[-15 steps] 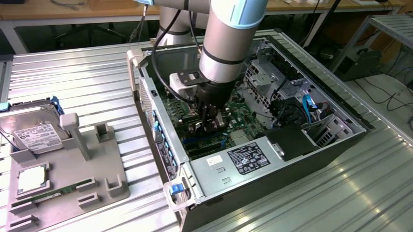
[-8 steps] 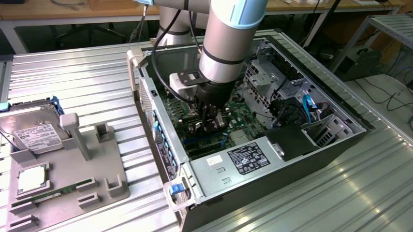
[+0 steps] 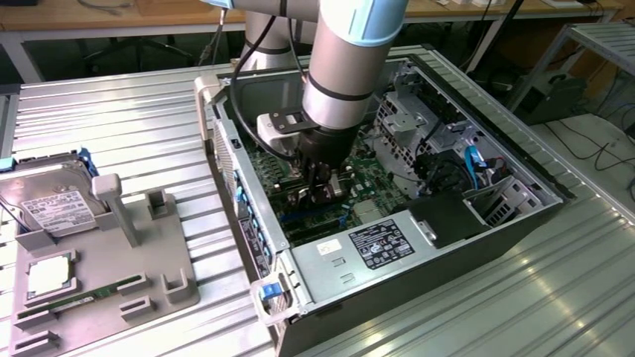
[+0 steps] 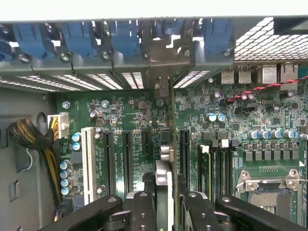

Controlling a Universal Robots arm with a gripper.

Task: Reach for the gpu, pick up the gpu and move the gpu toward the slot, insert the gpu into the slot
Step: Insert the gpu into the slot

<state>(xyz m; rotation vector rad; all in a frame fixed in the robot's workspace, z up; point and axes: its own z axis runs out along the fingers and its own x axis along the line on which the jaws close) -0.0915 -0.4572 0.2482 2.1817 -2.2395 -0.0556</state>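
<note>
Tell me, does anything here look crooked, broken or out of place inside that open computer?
Nothing stands out. The computer case lies open on its side on the metal table. The gripper, jaws closed on the gpu, holds the card edge-on and straight above the motherboard. The hard drive sits in the grey holder beside the case.
</note>
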